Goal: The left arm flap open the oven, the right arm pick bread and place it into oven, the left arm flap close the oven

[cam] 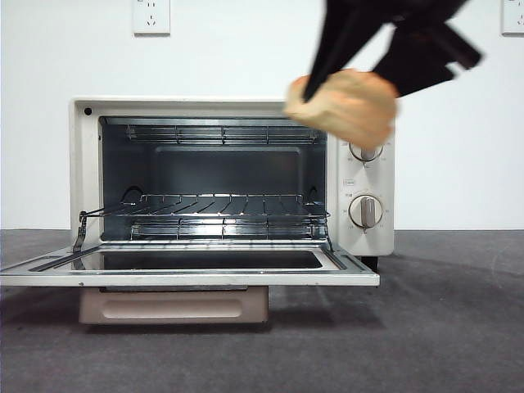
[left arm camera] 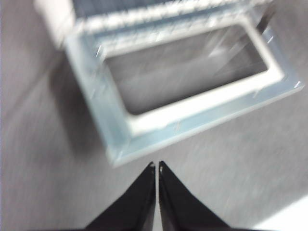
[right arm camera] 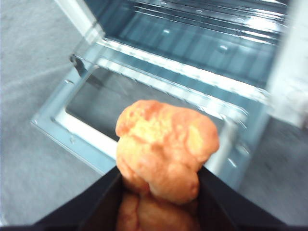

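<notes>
The cream oven (cam: 364, 176) stands with its glass door (cam: 188, 262) flapped down flat and the wire rack (cam: 221, 209) bare inside. The golden bread (cam: 344, 106) hangs in the air in front of the oven's upper right corner, above the knobs. My right gripper (cam: 323, 86) comes down from the top and is shut on it; in the right wrist view the bread (right arm camera: 163, 149) sits between the two black jaws, above the door (right arm camera: 96, 120). My left gripper (left arm camera: 156, 166) is shut and empty, hovering over the table just off a corner of the open door (left arm camera: 192, 115).
Two beige knobs (cam: 365, 210) sit on the oven's right panel. The door's beige handle (cam: 173, 305) hangs below its front edge. Grey table surface (cam: 442, 327) lies in front and to the right. A white wall with a socket (cam: 151, 16) stands behind.
</notes>
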{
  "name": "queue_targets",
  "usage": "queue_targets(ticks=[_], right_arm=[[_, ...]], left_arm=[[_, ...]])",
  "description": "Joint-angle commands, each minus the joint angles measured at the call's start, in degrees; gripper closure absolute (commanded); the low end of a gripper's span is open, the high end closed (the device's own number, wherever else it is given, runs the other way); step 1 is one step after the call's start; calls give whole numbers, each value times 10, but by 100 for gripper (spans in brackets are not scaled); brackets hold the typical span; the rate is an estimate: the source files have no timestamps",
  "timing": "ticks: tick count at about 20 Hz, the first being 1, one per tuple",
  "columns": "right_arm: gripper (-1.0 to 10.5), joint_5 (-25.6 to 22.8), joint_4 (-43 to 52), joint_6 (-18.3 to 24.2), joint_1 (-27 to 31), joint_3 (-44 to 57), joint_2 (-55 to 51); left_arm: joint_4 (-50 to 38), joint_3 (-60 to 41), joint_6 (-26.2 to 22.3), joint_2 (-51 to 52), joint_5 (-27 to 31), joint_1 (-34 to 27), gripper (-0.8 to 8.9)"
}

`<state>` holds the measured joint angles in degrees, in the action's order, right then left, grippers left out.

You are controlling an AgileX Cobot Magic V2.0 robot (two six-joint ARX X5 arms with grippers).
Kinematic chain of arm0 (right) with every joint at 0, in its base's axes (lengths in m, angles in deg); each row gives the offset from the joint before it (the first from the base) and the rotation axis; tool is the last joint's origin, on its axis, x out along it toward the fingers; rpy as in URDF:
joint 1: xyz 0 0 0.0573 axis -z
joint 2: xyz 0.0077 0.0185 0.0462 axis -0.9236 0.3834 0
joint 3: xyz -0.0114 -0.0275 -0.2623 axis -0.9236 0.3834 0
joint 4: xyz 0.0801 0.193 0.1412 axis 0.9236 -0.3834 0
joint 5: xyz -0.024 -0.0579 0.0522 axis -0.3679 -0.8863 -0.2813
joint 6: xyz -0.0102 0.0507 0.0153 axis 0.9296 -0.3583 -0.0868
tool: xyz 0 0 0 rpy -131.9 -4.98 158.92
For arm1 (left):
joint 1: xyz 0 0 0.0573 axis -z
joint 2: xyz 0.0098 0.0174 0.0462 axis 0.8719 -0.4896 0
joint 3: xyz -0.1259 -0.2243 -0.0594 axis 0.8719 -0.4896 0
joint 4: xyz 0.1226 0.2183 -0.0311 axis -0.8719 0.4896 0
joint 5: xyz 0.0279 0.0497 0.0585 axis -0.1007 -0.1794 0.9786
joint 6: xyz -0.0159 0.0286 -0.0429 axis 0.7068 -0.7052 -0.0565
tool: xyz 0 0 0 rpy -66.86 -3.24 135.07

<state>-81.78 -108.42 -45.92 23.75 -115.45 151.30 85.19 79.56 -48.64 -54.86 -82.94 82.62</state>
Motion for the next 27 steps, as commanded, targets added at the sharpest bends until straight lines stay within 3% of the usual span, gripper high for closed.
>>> queue_targets(ticks=[1, 6, 12, 18, 27], right_arm=[[755, 0, 8, -6, -12, -49, 72], [755, -33, 30, -7, -13, -141, 204], [755, -86, 122, -48, -13, -181, 297], [754, -139, 186, -67, -9, -181, 334], [657, -153, 193, -68, -2, -181, 353]], left_arm=[[15, -6, 2, 33, 1, -2, 798], [21, -6, 2, 83, 1, -2, 798], [22, -6, 2, 87, 1, -2, 798], [23, -6, 2, 88, 1, -2, 798], [23, -6, 2, 88, 1, -2, 798]])
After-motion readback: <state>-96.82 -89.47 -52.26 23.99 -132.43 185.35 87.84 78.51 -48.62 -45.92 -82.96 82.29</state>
